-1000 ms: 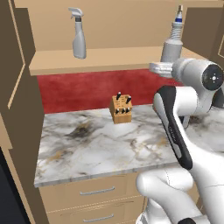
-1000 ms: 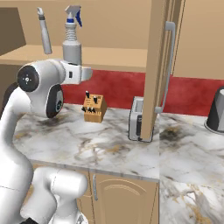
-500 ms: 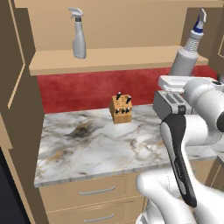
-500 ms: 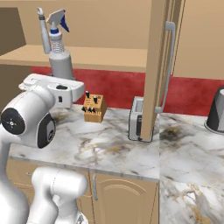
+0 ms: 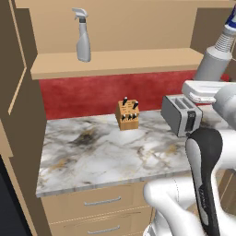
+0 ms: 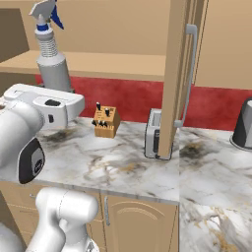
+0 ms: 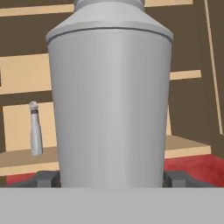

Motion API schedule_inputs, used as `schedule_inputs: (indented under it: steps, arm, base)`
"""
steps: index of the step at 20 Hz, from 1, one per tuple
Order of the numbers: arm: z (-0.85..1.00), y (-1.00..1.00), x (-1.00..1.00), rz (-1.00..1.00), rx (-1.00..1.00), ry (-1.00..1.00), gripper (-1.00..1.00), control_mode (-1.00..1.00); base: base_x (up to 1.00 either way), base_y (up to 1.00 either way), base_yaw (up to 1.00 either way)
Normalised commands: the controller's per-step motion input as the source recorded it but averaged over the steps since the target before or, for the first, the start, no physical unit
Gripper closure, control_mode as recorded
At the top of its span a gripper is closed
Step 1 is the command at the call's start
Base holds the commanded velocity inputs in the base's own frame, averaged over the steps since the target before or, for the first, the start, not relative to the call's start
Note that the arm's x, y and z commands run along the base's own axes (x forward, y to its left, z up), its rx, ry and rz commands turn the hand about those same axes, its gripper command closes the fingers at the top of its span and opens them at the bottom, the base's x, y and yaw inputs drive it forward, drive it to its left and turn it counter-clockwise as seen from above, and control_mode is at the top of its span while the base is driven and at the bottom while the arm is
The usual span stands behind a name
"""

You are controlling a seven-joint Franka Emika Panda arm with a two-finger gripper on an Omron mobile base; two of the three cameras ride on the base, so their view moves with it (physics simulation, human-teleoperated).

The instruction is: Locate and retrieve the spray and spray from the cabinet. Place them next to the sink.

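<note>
You are holding the blue-tipped bottle (image 7: 109, 96) upright between the gripper (image 7: 109, 178) fingers, spread wide and pinching its base, off the cabinet shelf (image 5: 115, 62) and out in front of it. The trigger bottle (image 5: 82, 37) is standing far left on that shelf. The sink is lying out of frame.

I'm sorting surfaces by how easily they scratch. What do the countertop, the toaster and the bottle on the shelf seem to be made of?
The countertop looks like polished marble: white with grey and gold veining. The toaster looks like brushed metal, plain grey with dark slots, though painted plastic is possible. The bottle on the shelf looks like matte pale-grey plastic, with a moulded trigger head.
</note>
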Motion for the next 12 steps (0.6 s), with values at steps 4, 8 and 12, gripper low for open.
schedule_inputs:
  steps: [4,8,12]
  arm:
    - [-0.04,0.00,-0.37,0.00,-0.01,-0.01,1.00,-1.00]
    - [-0.05,0.00,-0.32,0.00,0.00,-0.01,1.00,-1.00]
    - [0.00,0.00,-0.02,0.00,0.00,0.00,1.00,-1.00]
  base:
    - [0.00,0.00,0.00]
    - [0.00,0.00,0.00]
    - [0.00,0.00,0.00]
